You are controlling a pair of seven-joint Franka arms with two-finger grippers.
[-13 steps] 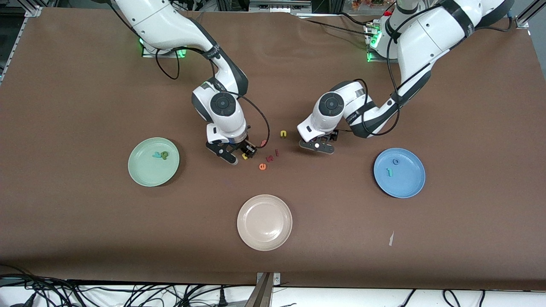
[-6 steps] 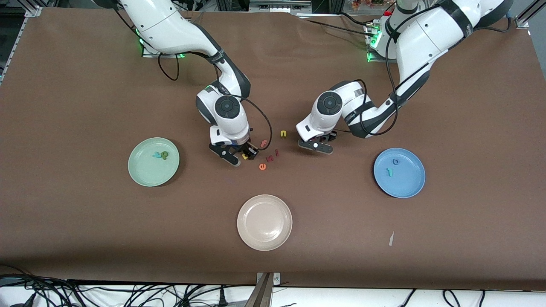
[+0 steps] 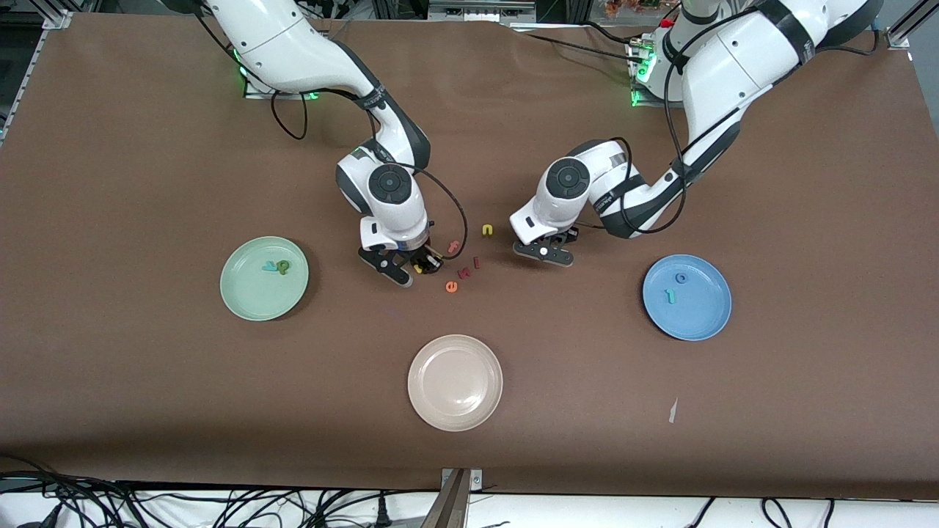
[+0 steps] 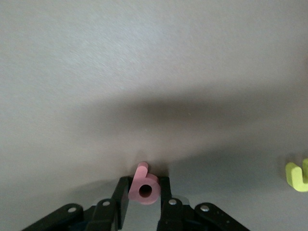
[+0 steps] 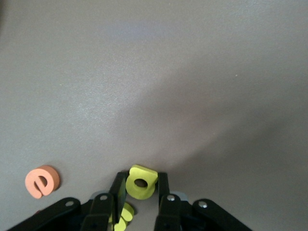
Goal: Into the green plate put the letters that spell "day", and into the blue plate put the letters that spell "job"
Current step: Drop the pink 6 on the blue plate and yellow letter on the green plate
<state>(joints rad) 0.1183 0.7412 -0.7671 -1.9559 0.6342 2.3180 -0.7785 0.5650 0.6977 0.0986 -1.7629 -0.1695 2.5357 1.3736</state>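
Note:
My right gripper (image 5: 141,177) (image 3: 419,267) is shut on the yellow D (image 5: 140,184), low over the table among the loose letters. My left gripper (image 4: 143,181) (image 3: 546,248) is shut on the pink b (image 4: 143,186), low over the table between the loose letters and the blue plate (image 3: 700,317). In the front view the left hand hides the b. The teal j (image 3: 669,295) and the blue o (image 3: 681,278) lie in the blue plate. The green plate (image 3: 253,299) holds the teal Y (image 3: 269,267) and the dark green a (image 3: 282,267).
Beside the right gripper lie an orange e (image 3: 451,287) (image 5: 42,181), a yellow s (image 5: 122,215), a pink f (image 3: 453,247) and two small red pieces (image 3: 470,267). A yellow n (image 3: 487,230) (image 4: 298,176) lies near the left gripper. A beige plate (image 3: 455,382) sits nearest the camera.
Both grippers have closed: the right on the yellow D, the left on the pink b. The right hand shifted slightly toward the letters.

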